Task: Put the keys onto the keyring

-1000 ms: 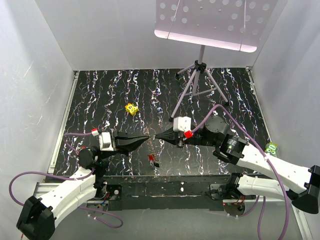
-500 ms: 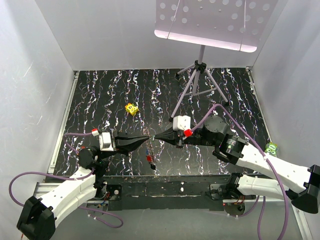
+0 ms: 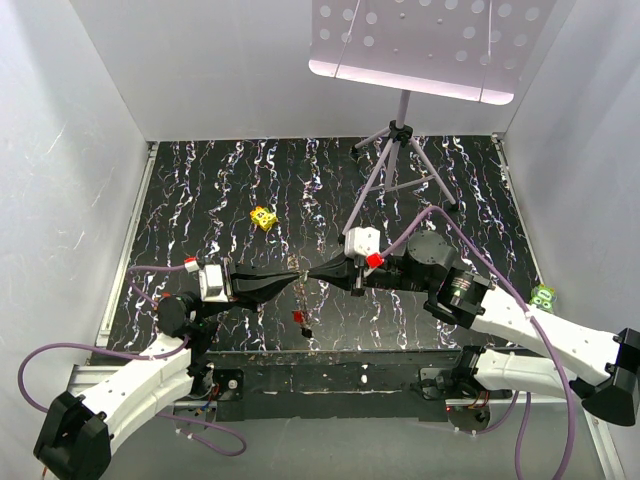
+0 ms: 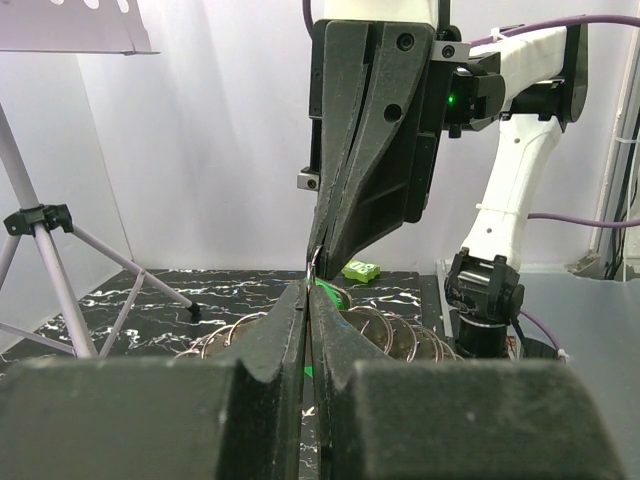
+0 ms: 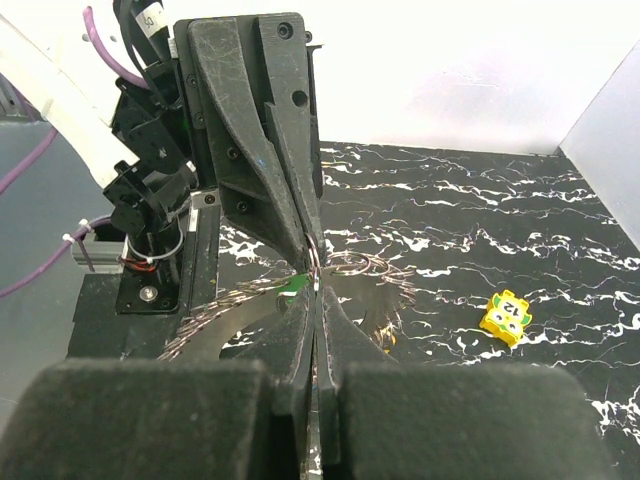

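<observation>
My left gripper [image 3: 296, 276] and right gripper [image 3: 313, 272] meet tip to tip above the front middle of the black marbled table [image 3: 200, 190]. Both are shut, pinching the thin silvery keyring [image 3: 304, 273] between them. The ring's wire shows at the tips in the left wrist view [image 4: 314, 262] and in the right wrist view [image 5: 316, 262]. A green key head [image 4: 333, 296] sits right at the meeting point, also seen from the right wrist [image 5: 292, 286]. A red key [image 3: 299, 317] and a darker one dangle below the ring. Which key, if any, is between the fingers is hidden.
A yellow block [image 3: 263, 217] lies left of centre behind the grippers. The grey tripod stand [image 3: 400, 160] with its perforated plate [image 3: 420, 40] is at the back right. A green block [image 3: 543, 296] sits off the table's right edge.
The right gripper has hardly moved, still tip to tip with the left gripper. The dangling keys have swung slightly. The left arm has hardly moved.
</observation>
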`<state>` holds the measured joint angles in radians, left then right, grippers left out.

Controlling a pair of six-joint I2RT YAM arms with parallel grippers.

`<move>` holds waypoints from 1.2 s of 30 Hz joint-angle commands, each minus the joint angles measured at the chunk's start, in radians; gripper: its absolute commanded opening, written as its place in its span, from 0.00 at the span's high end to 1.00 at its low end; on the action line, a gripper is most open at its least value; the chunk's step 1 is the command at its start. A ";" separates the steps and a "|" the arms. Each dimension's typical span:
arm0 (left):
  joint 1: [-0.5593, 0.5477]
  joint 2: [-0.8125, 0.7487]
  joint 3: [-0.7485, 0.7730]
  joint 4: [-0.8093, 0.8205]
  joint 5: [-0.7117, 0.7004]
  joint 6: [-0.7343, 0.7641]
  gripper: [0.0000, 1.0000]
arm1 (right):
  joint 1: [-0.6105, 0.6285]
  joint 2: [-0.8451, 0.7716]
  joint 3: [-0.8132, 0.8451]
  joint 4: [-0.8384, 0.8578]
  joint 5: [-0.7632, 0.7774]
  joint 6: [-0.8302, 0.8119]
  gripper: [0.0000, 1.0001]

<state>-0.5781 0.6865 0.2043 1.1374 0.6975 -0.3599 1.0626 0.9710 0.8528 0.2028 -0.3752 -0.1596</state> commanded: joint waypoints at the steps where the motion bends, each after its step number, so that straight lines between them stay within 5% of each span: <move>1: 0.003 0.001 0.014 0.036 0.004 0.010 1.00 | 0.005 0.008 0.029 0.066 0.009 0.035 0.99; 36: 0.003 -0.011 0.070 -0.159 0.094 0.111 1.00 | 0.005 0.014 0.054 0.076 -0.001 0.071 0.99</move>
<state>-0.5751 0.6804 0.2371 1.0286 0.7650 -0.2760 1.0622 0.9924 0.8528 0.1894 -0.3679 -0.1032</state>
